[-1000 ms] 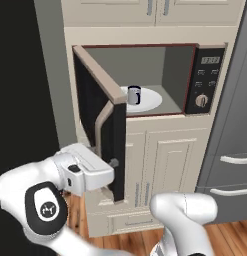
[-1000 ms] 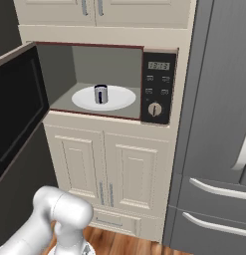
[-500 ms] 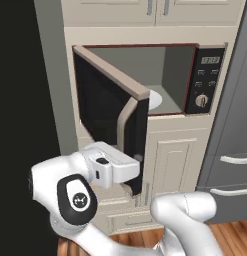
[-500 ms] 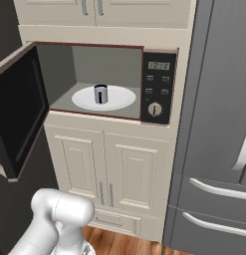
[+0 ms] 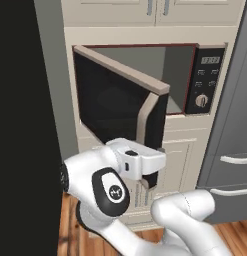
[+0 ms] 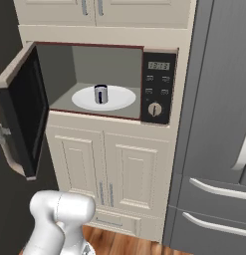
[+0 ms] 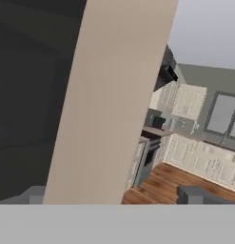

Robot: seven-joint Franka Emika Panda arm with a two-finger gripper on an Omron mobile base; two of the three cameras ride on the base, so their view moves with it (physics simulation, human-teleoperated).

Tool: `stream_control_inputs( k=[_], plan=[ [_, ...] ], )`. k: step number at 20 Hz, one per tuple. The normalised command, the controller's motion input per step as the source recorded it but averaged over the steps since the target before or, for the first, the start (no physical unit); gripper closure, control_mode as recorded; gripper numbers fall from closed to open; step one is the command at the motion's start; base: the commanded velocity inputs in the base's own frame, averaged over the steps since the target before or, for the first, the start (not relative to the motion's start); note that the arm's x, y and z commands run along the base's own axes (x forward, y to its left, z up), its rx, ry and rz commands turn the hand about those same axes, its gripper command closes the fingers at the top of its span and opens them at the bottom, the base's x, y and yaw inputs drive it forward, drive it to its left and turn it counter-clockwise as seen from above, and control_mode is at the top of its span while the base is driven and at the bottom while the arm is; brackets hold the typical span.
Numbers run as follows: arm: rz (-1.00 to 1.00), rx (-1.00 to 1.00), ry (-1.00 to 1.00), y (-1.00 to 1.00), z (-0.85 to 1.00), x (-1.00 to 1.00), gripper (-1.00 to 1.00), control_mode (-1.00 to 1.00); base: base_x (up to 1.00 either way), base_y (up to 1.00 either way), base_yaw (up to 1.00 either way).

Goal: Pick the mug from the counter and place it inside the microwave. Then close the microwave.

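Note:
The mug point(image 6: 100, 93) stands upright on the white turntable point(image 6: 119, 101) inside the microwave point(image 6: 157, 89). Its tan-framed dark-glass door point(image 5: 115, 102) stands about half swung in, hiding the mug from the left base view. My gripper point(image 5: 149, 181) sits at the lower end of the curved tan handle point(image 5: 145, 120), on the door's outer side. In the hand view the handle point(image 7: 114, 95) runs up between my wide-apart fingertips point(image 7: 35, 194), with a gap on the right side only. My gripper point(image 7: 114, 198) is open and holds nothing.
Cream cabinet doors point(image 6: 114, 174) sit below the microwave and more above it. A grey fridge point(image 6: 219, 149) with silver handles stands right of it. A dark wall point(image 5: 20, 125) lies to the left. Far-off cabinets and a wooden floor point(image 7: 161, 183) appear past the handle.
The microwave door has swung from wide open toward the cavity. My hand has travelled right with it, staying at the handle's lower end. The mug has not moved.

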Motion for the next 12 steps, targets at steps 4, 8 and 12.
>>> stream_control_inputs(
  k=[4, 8, 12],
  plan=[
    [0.07, 0.0, 0.0, -0.52, 0.14, 0.02, -1.0, -1.0, 0.0, 0.0, 0.0],
    [0.07, 0.0, 0.0, -0.53, 0.13, 0.05, -1.0, -1.0, 0.0, 0.0, 0.0],
    [0.07, 0.0, 0.0, -0.59, 0.14, 0.11, -1.0, -1.0, 0.0, 0.0, 0.0]
  ],
)
